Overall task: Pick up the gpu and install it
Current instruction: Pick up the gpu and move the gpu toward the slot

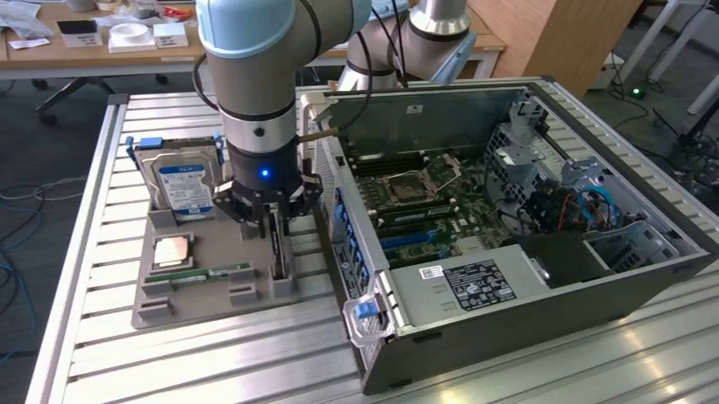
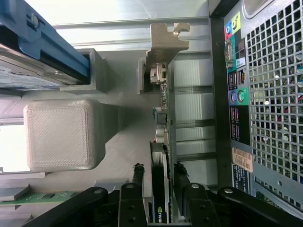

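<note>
Exterior view, clock-face taken from my pincer: hard drive (image 1: 185, 187) at 10 o'clock, upright in grey fixture (image 1: 214, 296); memory stick (image 1: 200, 274) at 8 o'clock, on edge in same fixture; my pincer (image 1: 273, 240) points straight down over gpu (image 1: 279, 263); gpu stands on edge in fixture slot, directly beneath me, long axis 12-to-6; fingers (image 2: 138, 177) straddle card, one per face, narrow gaps showing, so released, nothing gripped; bracket (image 2: 163, 42) at card's end away from fingers; open computer case (image 1: 540, 278) at 3 o'clock, gpu not yet in it.
</note>
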Robot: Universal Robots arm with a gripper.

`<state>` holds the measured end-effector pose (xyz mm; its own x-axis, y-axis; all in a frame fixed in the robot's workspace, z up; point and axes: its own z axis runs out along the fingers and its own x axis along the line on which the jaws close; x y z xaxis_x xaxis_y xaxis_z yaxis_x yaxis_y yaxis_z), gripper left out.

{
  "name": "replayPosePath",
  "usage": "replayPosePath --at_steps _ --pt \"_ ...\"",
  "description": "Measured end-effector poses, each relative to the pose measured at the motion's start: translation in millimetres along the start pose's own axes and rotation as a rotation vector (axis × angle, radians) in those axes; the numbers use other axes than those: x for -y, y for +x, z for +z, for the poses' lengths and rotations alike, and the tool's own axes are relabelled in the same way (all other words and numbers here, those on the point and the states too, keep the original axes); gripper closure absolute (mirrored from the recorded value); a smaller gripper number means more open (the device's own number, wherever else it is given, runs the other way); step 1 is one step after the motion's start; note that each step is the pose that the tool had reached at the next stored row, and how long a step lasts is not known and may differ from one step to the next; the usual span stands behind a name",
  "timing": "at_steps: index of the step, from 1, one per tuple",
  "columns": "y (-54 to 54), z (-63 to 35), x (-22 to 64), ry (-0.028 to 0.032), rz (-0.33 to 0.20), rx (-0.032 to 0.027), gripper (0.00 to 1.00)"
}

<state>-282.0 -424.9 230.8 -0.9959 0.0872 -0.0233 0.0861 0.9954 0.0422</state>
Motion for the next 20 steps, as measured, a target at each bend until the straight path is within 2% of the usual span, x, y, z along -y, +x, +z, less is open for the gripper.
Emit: replayPosePath --at_steps 20 --pt "-0.7 0.3 0.0 0.0001 0.000 0.0001 0.61"
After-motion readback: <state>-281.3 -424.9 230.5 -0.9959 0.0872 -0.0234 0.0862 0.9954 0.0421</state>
